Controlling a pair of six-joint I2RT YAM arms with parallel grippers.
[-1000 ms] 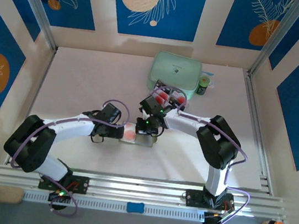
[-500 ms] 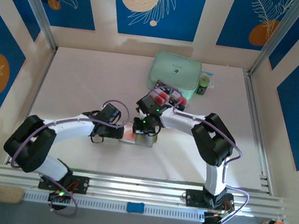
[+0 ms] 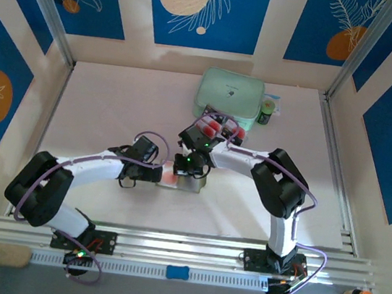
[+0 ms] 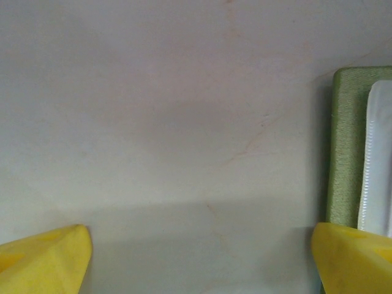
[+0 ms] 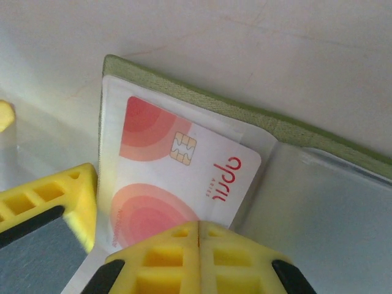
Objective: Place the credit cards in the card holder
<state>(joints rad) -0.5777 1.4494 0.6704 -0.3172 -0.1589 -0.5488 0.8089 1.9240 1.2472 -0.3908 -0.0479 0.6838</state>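
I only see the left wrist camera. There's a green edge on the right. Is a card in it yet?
Observer: One credit card with red circles lies on the open card holder, seen from the right wrist; how far it's tucked in, I can't tell.
Operator: What's the other arm doing?
Observer: The right gripper is shut, its tips over that card's edge.
Operator: Any more cards?
Observer: From above, more cards sit beside a mint-green case.
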